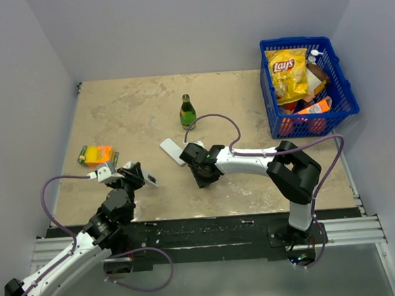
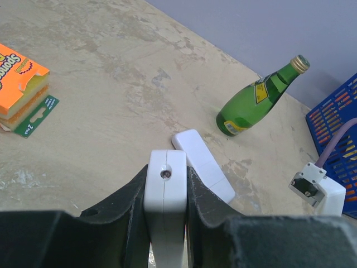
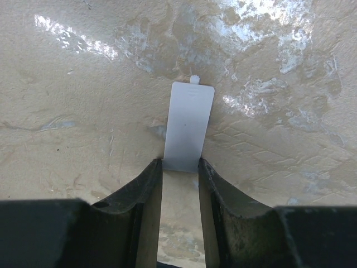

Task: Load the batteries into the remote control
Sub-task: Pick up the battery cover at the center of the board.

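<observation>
Beige table (image 1: 249,110); left gripper (image 2: 167,173) clamped on white remote control (image 2: 165,212); right gripper (image 3: 179,163) narrow, pinching thin white cover (image 3: 188,123), flat on table, by its edges.

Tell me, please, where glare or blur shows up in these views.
Right wrist view: bright glare patches on the table above the white cover; left wrist view: the near fingers look soft, the green bottle sharp; top view: even light, soft shadows, no strong glare.
</observation>
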